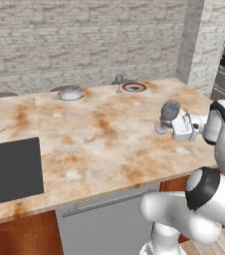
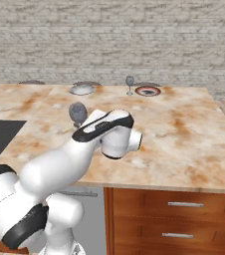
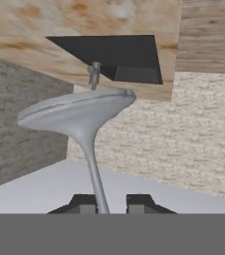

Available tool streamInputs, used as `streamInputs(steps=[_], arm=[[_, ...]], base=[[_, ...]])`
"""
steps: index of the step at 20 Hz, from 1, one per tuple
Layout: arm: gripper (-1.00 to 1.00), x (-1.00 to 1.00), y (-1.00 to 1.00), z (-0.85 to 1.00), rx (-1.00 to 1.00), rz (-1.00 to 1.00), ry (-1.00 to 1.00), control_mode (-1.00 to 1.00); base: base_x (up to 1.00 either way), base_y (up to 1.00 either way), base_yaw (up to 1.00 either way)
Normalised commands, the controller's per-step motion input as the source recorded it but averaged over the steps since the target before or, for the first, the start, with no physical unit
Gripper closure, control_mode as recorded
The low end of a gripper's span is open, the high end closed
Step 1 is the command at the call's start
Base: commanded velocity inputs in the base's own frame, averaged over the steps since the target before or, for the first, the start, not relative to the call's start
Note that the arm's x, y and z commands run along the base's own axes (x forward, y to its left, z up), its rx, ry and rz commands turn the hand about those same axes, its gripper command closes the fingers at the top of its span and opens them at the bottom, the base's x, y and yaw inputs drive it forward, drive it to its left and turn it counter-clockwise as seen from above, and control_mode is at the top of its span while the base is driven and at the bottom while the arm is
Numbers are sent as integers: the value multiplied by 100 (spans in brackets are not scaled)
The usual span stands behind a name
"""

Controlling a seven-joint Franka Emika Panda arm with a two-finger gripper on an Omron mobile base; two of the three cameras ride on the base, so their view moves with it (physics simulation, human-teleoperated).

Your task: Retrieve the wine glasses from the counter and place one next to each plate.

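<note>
Wine glass in hand: clear greyish-blue stemmed glass, rounded bowl, thin stem, round foot; held off the slab near the counter's right part.
Gripper: two-finger gripper closed on the thin stem; in the hand view the stem runs down between the two dark tips.
Orientation: hand view is rolled; the foot looks tilted there, while the base views show the glass roughly upright.
Counter: large beige marble-like slab with orange-brown veins, on a wood base.
Second wine glass: identical glass stands on the far edge, just beside the round plate with red-and-black rim.
Remaining plate: plain pale grey-white round plate, well left of the first; no glass beside it.
Progress: judged about half done; one setting looks complete.
Outstanding: carry the held glass across to the pale plate and set it down next to it.
</note>
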Motion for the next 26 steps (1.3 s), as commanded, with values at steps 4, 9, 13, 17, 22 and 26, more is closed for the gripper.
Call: streamInputs(steps=[4, 9, 13, 17, 22, 26], arm=[[100, -59, 0, 22, 0, 0, 0, -100], [100, -69, 0, 14, 0, 0, -6, -100], [100, -61, -8, 32, 0, 0, -6, -100], [100, 0, 0, 0, 0, 0, 0, 100], [100, 0, 0, 0, 0, 0, 0, 100], [100, 0, 0, 0, 0, 0, 0, 100]], base=[[0, 0, 0], [0, 0, 0], [0, 0, 0], [-68, -8, -1], [-46, -72, -11], [-29, -100, -15]])
